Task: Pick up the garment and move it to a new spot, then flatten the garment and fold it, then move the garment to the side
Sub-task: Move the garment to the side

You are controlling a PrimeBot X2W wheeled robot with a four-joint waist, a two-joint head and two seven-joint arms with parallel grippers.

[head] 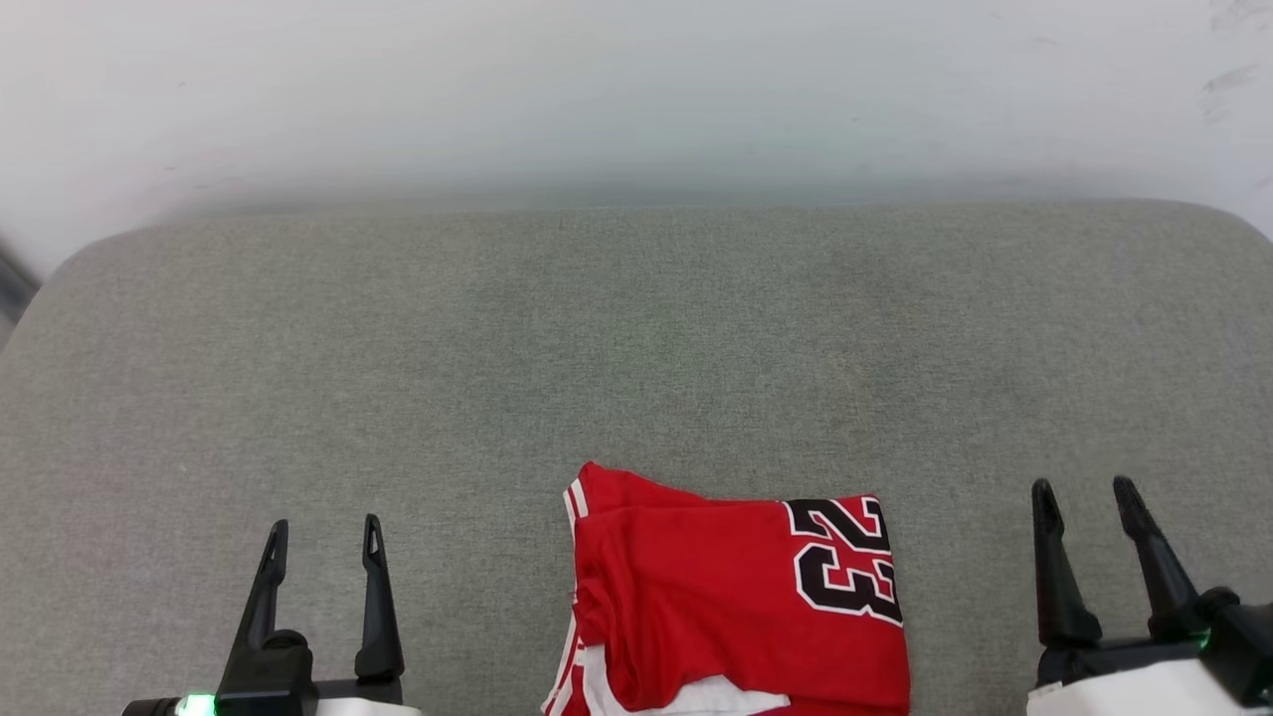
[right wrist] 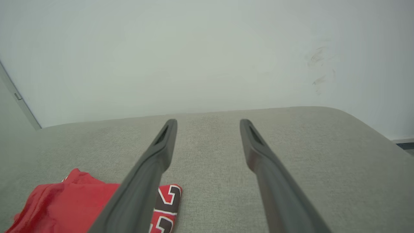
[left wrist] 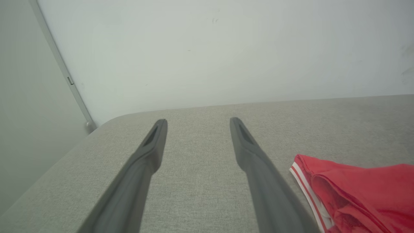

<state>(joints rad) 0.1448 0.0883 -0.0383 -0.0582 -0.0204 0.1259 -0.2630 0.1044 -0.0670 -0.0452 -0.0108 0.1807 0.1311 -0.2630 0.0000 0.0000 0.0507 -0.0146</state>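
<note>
The red garment (head: 731, 597) lies folded into a compact rectangle at the near middle of the grey cushioned surface, its black "23" facing up on its right part and white trim along its left edge. My left gripper (head: 323, 532) stands open to the garment's left, well apart from it. My right gripper (head: 1084, 492) is open on the garment's right, also apart. In the left wrist view the garment (left wrist: 355, 191) sits at the lower right beside the open gripper (left wrist: 197, 121). The right wrist view has the garment (right wrist: 64, 204) at the lower left of the open gripper (right wrist: 208, 122).
The grey fabric surface (head: 636, 338) stretches wide behind and to both sides of the garment, with rounded far corners. A pale wall (head: 636, 89) rises just behind its far edge.
</note>
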